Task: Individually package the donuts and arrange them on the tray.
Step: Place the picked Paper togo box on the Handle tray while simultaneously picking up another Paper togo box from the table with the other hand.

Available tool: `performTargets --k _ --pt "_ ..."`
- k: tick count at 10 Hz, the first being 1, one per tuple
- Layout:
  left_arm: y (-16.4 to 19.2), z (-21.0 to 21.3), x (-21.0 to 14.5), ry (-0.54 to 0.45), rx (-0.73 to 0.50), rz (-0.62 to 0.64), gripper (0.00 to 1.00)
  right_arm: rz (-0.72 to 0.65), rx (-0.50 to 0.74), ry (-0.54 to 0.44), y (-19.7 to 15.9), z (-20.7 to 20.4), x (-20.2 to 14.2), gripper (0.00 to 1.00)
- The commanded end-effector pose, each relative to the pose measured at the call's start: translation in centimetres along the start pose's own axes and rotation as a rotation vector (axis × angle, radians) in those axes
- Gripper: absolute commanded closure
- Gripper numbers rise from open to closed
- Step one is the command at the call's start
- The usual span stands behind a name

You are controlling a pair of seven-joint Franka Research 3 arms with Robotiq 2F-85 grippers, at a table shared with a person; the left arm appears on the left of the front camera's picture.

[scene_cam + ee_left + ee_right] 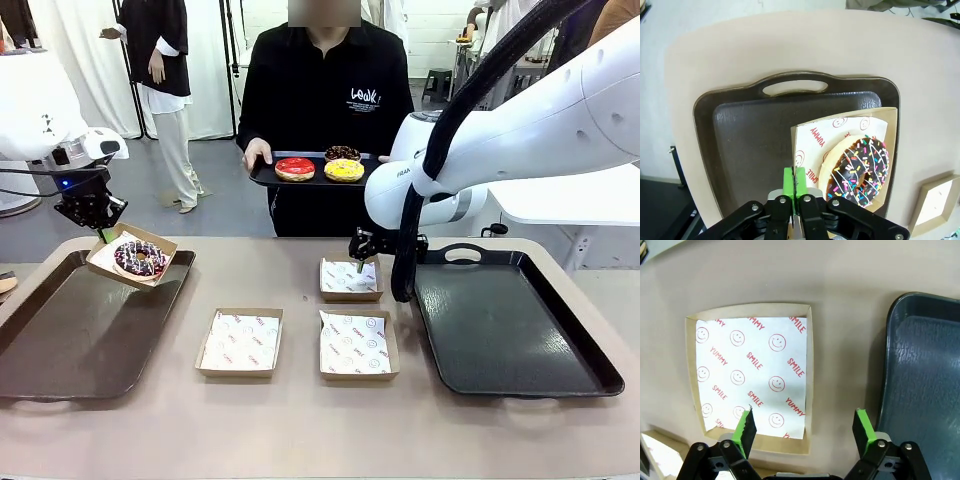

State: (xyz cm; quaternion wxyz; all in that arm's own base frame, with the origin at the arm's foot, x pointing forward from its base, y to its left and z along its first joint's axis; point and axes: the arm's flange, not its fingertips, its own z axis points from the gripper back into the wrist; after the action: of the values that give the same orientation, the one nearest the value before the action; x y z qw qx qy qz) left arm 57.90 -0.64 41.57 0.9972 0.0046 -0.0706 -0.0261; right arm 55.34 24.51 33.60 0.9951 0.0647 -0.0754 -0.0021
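The left claw (795,182) is shut tight on the rim of a box (893,140). That way the sprinkled donut (860,170) rides just past its tips, tilted, over the left tray (740,150), where it should go. The right claw (805,424) is wide open over an empty box (750,311), likely ready to grab it. 3 more donuts (294,168) wait far off on a person's tray (262,176).

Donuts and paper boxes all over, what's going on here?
The left gripper pinches the edge of a box holding the sprinkled donut, tilted over the left tray. The right gripper hovers open above an empty box. A person holds a small tray with three more donuts.
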Motion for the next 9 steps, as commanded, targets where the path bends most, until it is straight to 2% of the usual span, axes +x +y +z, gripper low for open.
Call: performTargets --k 1,4,9 --pt "1.0 -0.4 -1.1 -0.032 0.001 -0.006 0.99 0.019 -0.014 -0.012 1.1 -1.0 0.6 0.00" --pt "2.0 -1.1 -1.4 -0.030 -0.026 0.021 0.99 0.049 -0.052 -0.013 2.2 -1.4 1.6 0.00" --pt "1.5 -1.7 -0.7 -0.029 -0.016 0.008 0.99 0.022 -0.069 0.015 1.8 -2.4 3.6 0.00"
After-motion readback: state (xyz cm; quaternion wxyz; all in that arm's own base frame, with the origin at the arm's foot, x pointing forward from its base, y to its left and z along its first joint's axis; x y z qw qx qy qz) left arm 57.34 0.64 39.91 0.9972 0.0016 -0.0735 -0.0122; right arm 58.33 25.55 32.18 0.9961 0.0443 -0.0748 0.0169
